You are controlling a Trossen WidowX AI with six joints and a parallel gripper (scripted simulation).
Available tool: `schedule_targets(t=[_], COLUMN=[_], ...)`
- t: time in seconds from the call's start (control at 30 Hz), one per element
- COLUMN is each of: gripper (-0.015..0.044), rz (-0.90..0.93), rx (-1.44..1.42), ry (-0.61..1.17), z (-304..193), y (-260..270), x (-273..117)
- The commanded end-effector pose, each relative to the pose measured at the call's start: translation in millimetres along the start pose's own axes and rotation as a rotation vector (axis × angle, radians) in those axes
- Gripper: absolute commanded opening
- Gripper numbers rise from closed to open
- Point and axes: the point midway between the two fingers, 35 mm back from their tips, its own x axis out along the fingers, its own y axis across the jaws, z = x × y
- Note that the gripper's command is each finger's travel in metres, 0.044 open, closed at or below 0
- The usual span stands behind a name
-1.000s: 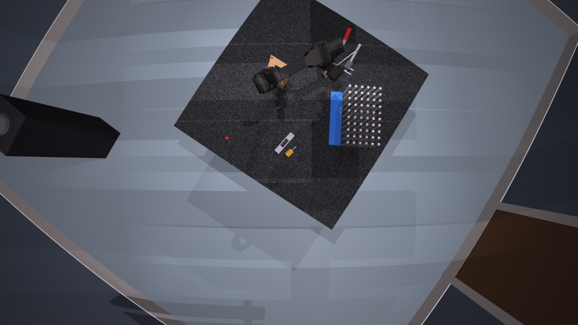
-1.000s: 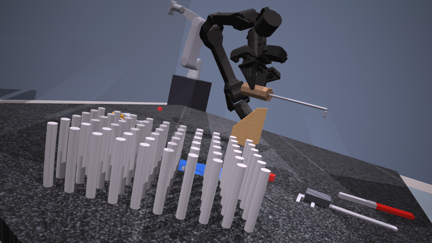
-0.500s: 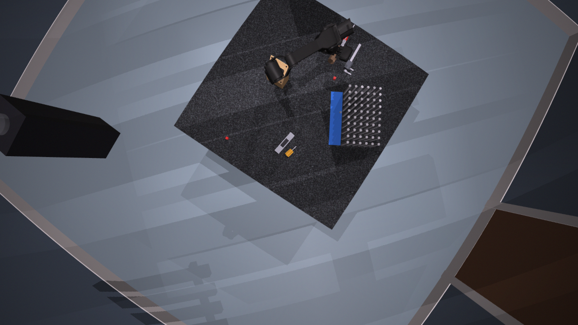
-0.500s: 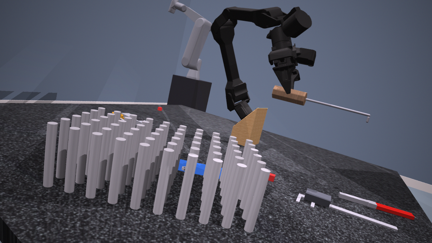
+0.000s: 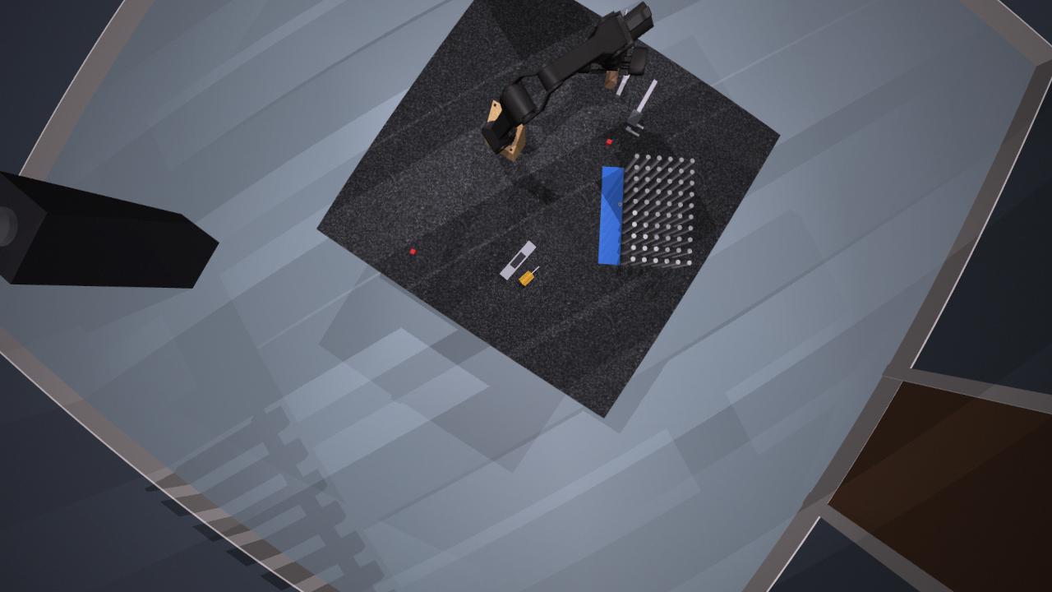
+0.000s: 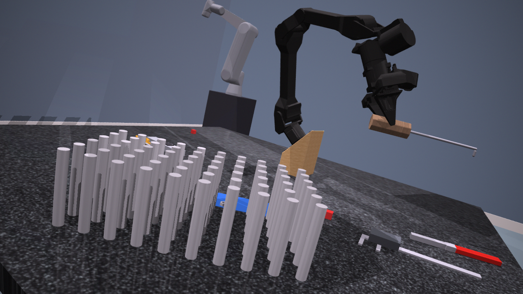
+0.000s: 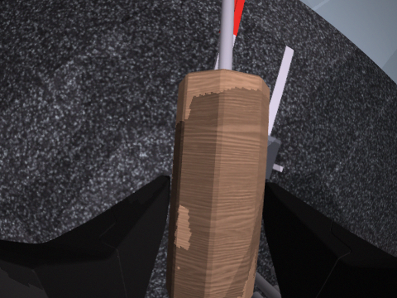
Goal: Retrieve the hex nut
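The hex nut (image 5: 620, 204) (image 6: 222, 203) lies on the blue taped strip (image 5: 610, 235) (image 6: 237, 203), close to its edge on the spacers' side. The metal spacers (image 5: 634, 224) (image 6: 86, 197) stand upright in rows beside the strip. My gripper (image 6: 390, 122) (image 7: 217, 189) is shut on the wooden handle of the hook tool (image 5: 611, 78) (image 6: 389, 126) (image 7: 219, 145). The tool is held high above the table, beyond the strip's end and clear of the spacers. Its thin rod points away from the field and ends in a small bent tip (image 6: 474, 153). The tip is out of the wrist view.
A rake with a dark head (image 5: 634, 117) (image 6: 383, 239) (image 7: 271, 157) and a red-handled tool (image 6: 477, 255) (image 7: 239, 16) lie below the gripper. Red cubes (image 5: 609, 141) (image 5: 412, 251), a grey plate (image 5: 507, 272) and an orange-handled tool (image 5: 526, 278) lie elsewhere. A wooden block (image 6: 303, 157) stands by the arm's base.
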Motion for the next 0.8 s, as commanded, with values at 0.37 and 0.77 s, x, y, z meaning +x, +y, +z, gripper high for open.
schedule_targets(t=[0.37,0.77], gripper=[0.0,0.0], rz=[0.116,0.179], rx=[-0.295,-0.451], ry=[-0.092,-0.141], z=[79.8,116.3], y=[28.0,51.4], x=[48.4,78.5])
